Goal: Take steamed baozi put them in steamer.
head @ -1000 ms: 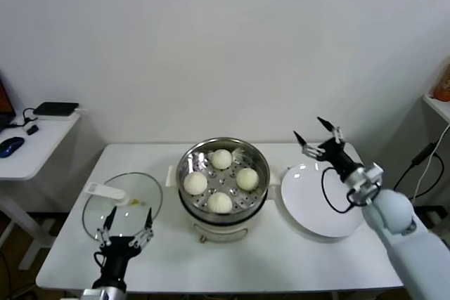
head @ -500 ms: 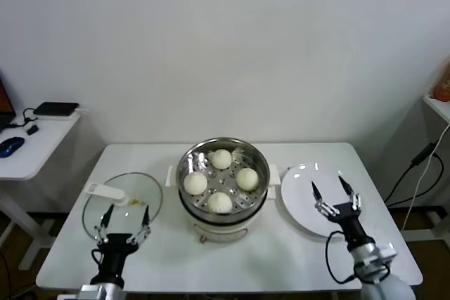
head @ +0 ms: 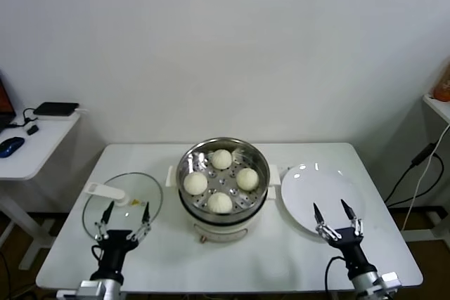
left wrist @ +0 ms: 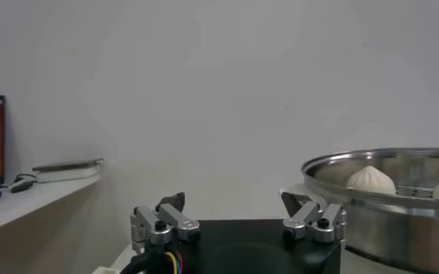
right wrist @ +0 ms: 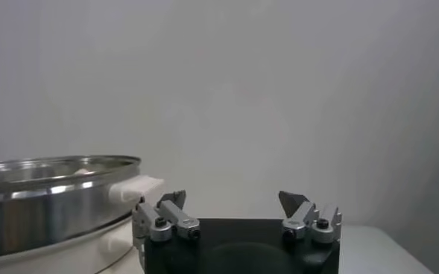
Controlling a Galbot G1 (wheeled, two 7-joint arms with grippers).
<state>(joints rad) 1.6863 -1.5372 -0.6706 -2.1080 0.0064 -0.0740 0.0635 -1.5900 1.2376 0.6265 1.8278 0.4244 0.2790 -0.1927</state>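
We see the right gripper (head: 337,210) has come all the way back from above the far edge of the flat white plate (head: 307,186), down to the table's near edge, its fingers spread wide and holding nothing. It sits just over the plate's near rim, to the right of the pot and apart from it. The left gripper (head: 125,212) has barely shifted; we find it low at the near edge on the left, fingers open and empty too, over the near rim of the round glass lid with a white handle (head: 102,190).

Between the two arms stands the round shiny stainless-steel steamer basket on its white pot base (head: 261,166). All four small cream-white steamed baozi (head: 220,202) lie inside on the perforated floor, spaced in a diamond, none touching another. We note both pincers are well clear of the buns.
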